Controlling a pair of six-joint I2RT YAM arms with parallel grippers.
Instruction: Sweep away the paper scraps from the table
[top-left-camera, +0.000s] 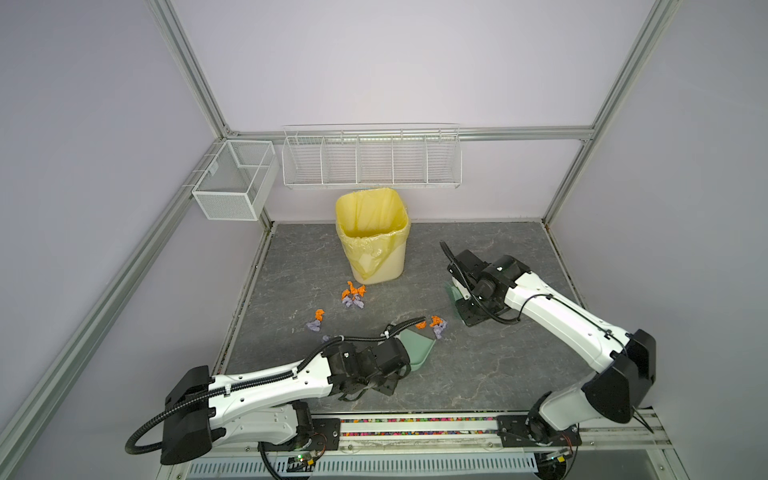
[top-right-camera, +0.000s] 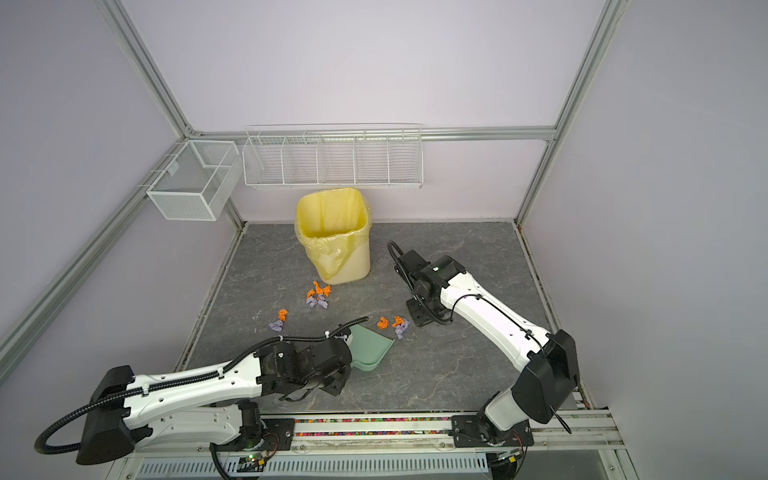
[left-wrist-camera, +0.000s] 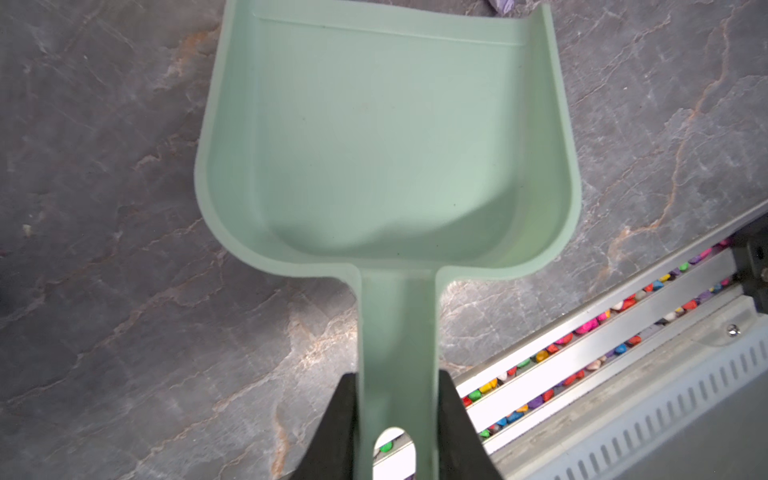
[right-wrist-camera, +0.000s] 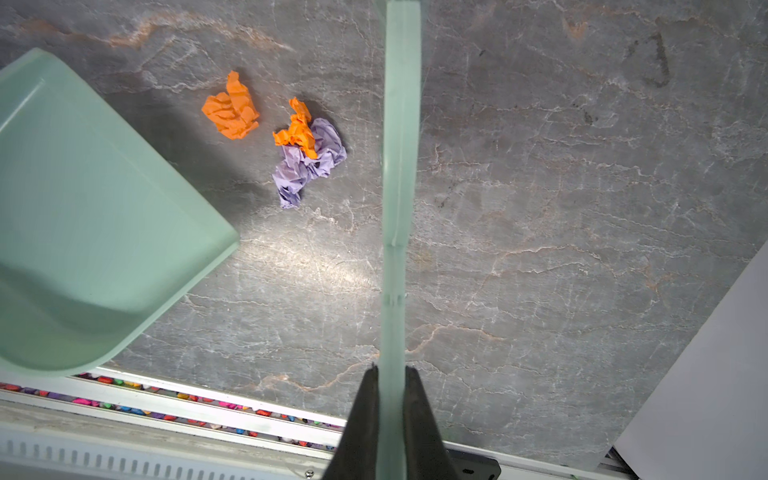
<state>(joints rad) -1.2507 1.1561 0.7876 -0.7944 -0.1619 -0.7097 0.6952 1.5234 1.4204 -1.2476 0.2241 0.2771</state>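
Observation:
The mint-green dustpan (left-wrist-camera: 386, 137) lies low over the table (top-left-camera: 498, 365), and my left gripper (left-wrist-camera: 397, 399) is shut on its handle. The pan is empty. Its mouth faces an orange scrap (right-wrist-camera: 232, 108) and an orange-and-lilac wad (right-wrist-camera: 307, 153) a short way off. My right gripper (right-wrist-camera: 391, 374) is shut on the thin pale green brush handle (right-wrist-camera: 399, 166), which stands on the far side of those scraps from the dustpan (right-wrist-camera: 83, 208). More paper scraps (top-left-camera: 353, 295) sit in front of the bin, and three (top-left-camera: 316, 320) lie further left. The brush (top-left-camera: 455, 293) is mostly hidden under the right wrist in both top views.
A cream bin with a yellow liner (top-left-camera: 374, 241) stands at the back middle of the table. White wire baskets (top-left-camera: 372, 162) and a mesh box (top-left-camera: 235, 183) hang on the walls. A front rail (top-left-camera: 415, 428) holds small coloured bits.

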